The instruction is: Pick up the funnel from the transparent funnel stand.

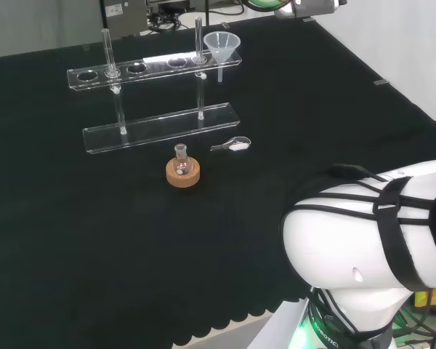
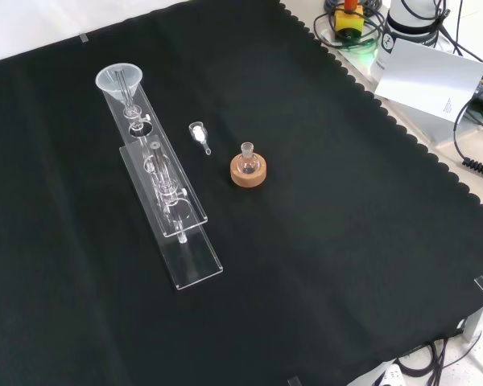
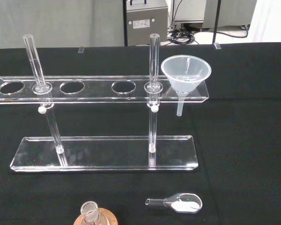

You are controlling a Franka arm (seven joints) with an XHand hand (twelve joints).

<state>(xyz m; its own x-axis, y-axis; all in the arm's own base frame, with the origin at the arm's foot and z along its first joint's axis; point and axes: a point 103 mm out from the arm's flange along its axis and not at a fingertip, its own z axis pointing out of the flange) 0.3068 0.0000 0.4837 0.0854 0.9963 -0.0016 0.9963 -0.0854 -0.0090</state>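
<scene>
One funnel (image 3: 186,73) sits in one funnel stand (image 3: 103,158), beside one flask (image 1: 181,161).

The funnel (image 1: 221,45) is a small cone of translucent whitish plastic with a short narrow stem; it sits upright, mouth up, in the end hole of the transparent funnel stand (image 1: 160,127), at the right end in the head view; its stem hangs down through the upper plate; the stand has a holed upper plate on two clear rods above a flat base plate, resting on the table.
</scene>
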